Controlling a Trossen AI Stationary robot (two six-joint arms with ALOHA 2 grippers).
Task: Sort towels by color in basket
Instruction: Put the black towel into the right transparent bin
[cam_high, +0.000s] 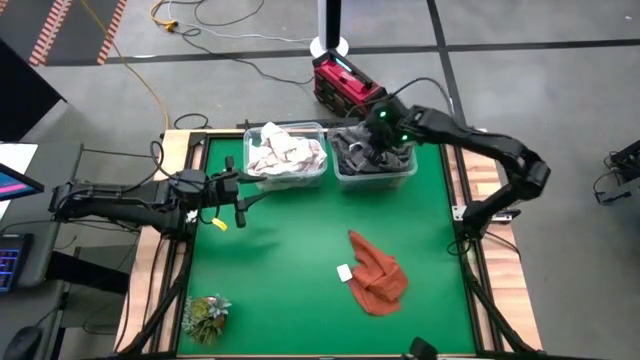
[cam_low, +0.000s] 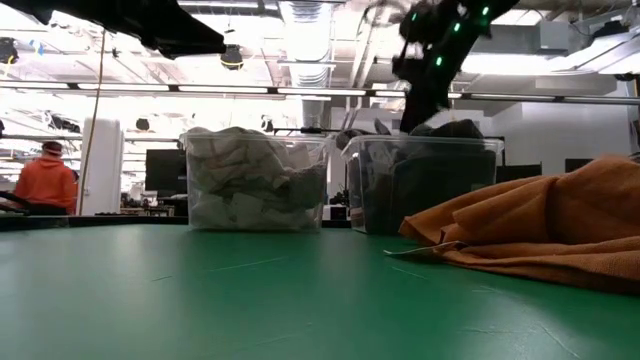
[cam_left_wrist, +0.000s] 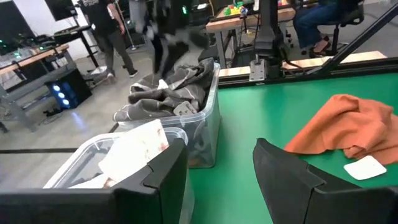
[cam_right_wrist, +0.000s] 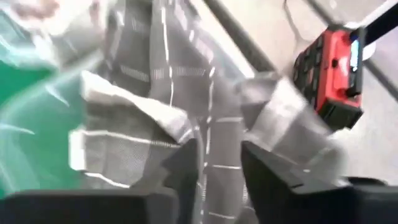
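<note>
Right wrist view blurs fingers (cam_right_wrist: 214, 171) over grey towels (cam_right_wrist: 155, 93).

Right wrist view smeared by blur: dark grey towels (cam_right_wrist: 155, 93) readable only as streaks. Rust orange towel (cam_low: 560, 225) cut off at 3 o'clock edge, low view. Right gripper (cam_high: 383, 140) fingertips above cloth; gap between them discernible.

You have a small green plant (cam_high: 206, 317) at the near left corner of the green table (cam_high: 290, 260). A red box (cam_high: 345, 82) and a yellow cable (cam_high: 135, 70) lie on the floor beyond it. A person in orange (cam_low: 48, 181) stands far back.
</note>
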